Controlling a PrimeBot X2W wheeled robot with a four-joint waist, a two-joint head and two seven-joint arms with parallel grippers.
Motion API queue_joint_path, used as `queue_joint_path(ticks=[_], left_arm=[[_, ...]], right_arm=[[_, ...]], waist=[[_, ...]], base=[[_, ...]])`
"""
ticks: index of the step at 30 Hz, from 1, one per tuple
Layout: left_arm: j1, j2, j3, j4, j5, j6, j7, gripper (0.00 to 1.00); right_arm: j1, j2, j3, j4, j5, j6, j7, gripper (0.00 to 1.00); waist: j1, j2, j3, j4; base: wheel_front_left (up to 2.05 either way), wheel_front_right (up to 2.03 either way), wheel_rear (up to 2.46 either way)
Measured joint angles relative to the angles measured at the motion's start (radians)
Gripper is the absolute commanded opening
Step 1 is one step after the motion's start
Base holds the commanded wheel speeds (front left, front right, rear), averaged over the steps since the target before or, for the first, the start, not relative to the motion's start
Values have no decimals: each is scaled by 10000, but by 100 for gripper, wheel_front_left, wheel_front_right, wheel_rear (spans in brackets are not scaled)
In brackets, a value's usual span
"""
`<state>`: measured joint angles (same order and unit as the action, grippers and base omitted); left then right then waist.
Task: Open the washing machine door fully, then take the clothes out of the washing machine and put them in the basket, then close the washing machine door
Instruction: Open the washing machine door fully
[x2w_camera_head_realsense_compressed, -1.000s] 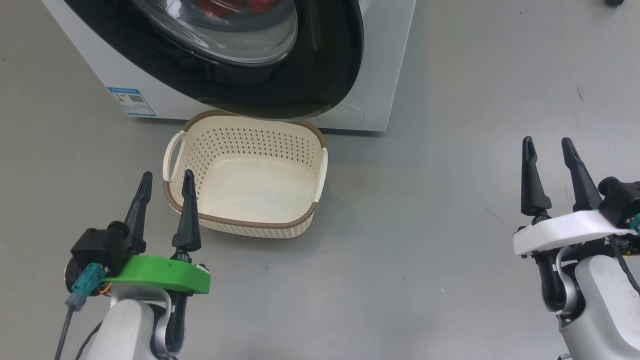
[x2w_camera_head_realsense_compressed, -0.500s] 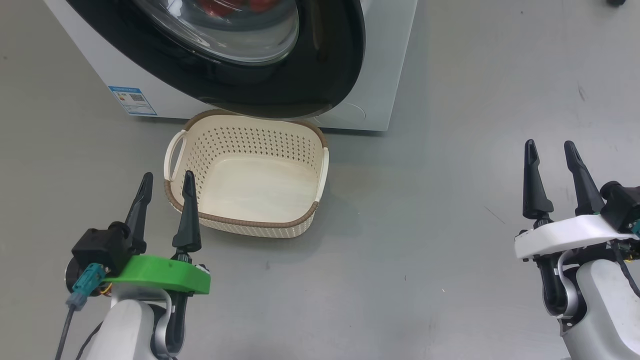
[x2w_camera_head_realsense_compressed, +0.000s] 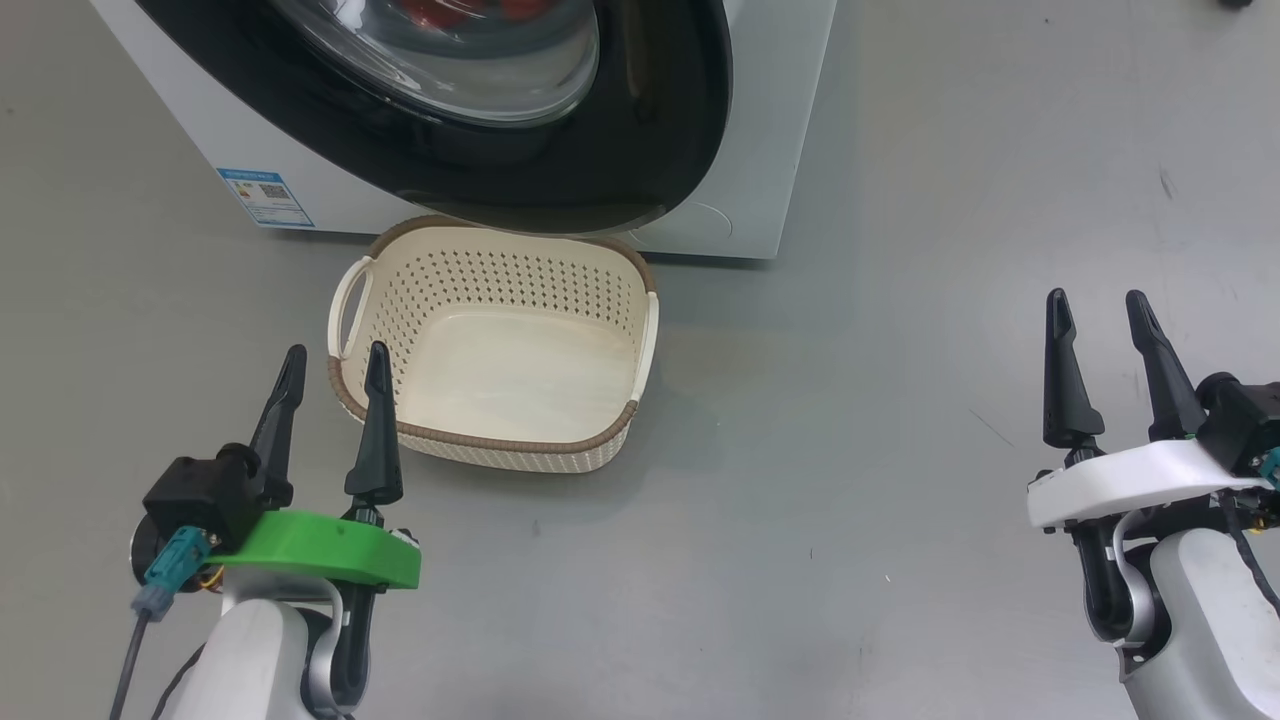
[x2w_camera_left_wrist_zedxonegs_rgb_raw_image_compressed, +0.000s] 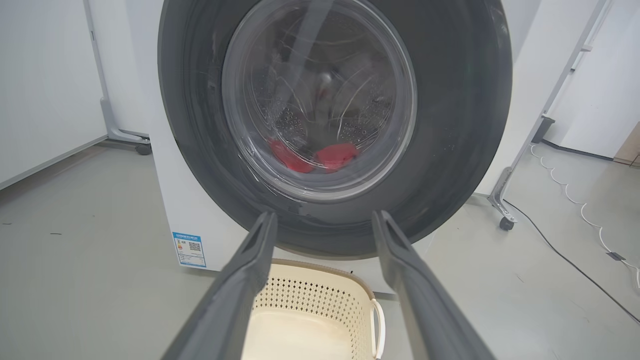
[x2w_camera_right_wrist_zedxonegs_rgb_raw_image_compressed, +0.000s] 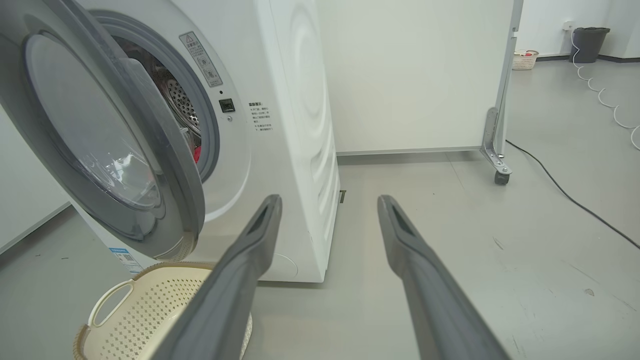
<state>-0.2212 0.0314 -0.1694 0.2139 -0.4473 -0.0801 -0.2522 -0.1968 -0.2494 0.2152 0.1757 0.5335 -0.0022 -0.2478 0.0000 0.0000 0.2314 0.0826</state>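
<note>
Only the right fingers (x2w_camera_head_realsense_compressed: 1063, 380) have moved in the last second: they sit a touch lower in the head view. That view itself has crept slightly, so the camera has shifted a little.

The washing machine door (x2w_camera_head_realsense_compressed: 640, 150) stands partly open. In the right wrist view its free edge is swung clear of the grey-rimmed mouth, leaving a gap through which the perforated drum shows. The clothes (x2w_camera_left_wrist_zedxonegs_rgb_raw_image_compressed: 336, 154) lie inside, two red patches low behind the door's glass. The washing machine (x2w_camera_right_wrist_zedxonegs_rgb_raw_image_compressed: 295, 125) stands on the grey floor (x2w_camera_head_realsense_compressed: 850, 450), with a blue sticker (x2w_camera_head_realsense_compressed: 260, 198) low on its front.

The basket (x2w_camera_head_realsense_compressed: 500, 442) rests on the floor just in front of the machine, its far rim under the door's lower edge, and nothing is in it.

The left fingers (x2w_camera_head_realsense_compressed: 377, 420) are spread apart and hold nothing, near the basket's left corner. The right fingers are also spread and hold nothing, well off to the right over bare floor.
</note>
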Motion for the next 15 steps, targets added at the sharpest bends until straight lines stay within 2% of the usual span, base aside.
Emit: queue_joint_path(ticks=[15], left_arm=[[0, 0, -6, 12, 0, -15, 0, 100]], right_arm=[[10, 8, -19, -61, -81, 2, 0, 100]], waist=[[0, 0, 9, 17]], base=[[0, 0, 0]])
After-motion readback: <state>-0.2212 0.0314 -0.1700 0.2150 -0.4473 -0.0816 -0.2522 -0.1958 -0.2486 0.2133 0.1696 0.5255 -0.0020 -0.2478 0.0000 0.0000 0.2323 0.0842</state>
